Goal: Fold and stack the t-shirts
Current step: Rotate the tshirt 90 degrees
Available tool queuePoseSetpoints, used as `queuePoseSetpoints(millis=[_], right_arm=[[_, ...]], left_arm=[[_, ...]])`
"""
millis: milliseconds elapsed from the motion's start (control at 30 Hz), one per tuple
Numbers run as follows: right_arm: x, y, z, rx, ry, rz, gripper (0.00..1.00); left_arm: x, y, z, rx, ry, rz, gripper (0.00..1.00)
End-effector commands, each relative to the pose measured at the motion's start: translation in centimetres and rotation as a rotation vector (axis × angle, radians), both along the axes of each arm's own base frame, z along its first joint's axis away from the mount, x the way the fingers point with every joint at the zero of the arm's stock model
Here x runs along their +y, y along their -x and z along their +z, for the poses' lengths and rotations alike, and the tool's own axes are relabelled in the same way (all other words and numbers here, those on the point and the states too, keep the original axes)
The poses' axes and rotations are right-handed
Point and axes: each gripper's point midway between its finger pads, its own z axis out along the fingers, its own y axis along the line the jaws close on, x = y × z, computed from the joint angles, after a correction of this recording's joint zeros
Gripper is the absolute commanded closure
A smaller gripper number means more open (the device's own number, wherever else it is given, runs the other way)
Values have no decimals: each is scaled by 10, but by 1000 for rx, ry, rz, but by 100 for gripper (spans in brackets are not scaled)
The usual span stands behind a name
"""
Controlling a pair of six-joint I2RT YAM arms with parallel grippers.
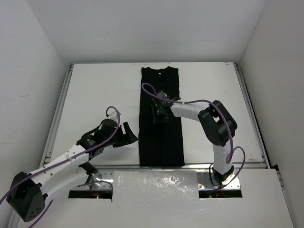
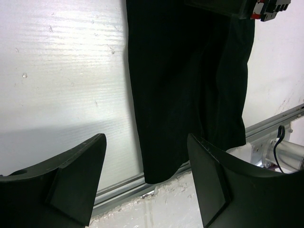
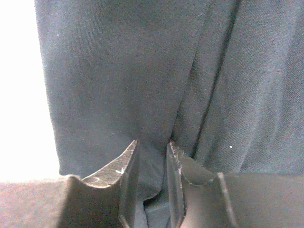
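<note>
The black t-shirt [image 1: 161, 137] lies folded into a long narrow strip down the middle of the white table [image 1: 95, 95], collar at the far end. My right gripper [image 1: 158, 110] rests on the strip's left half, about midway along. In the right wrist view its jaws [image 3: 152, 142] stand a narrow gap apart with a raised ridge of the t-shirt [image 3: 118, 71] pinched between them. My left gripper [image 1: 127, 134] hovers open beside the strip's near left edge. In the left wrist view the left gripper [image 2: 146, 137] holds nothing, with the t-shirt [image 2: 190, 85] beyond it.
A metal rail [image 2: 118, 187] runs along the table's near edge, with a crinkled white cover [image 1: 156, 183] in front of it. White walls enclose the table on three sides. The right arm's wrist [image 2: 247, 7] shows at the top of the left wrist view.
</note>
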Motion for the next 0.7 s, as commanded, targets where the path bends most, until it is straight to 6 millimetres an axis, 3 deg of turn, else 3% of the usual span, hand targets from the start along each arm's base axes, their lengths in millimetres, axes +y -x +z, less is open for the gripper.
queuePoseSetpoints(millis=[0, 333, 667], right_arm=[[17, -15, 17, -44, -61, -1, 73], [13, -14, 15, -41, -42, -20, 94], [11, -15, 32, -78, -45, -26, 100]], left_arm=[[-7, -5, 11, -51, 29, -23, 32], [-7, -5, 11, -53, 32, -24, 32], [-8, -5, 12, -53, 34, -27, 32]])
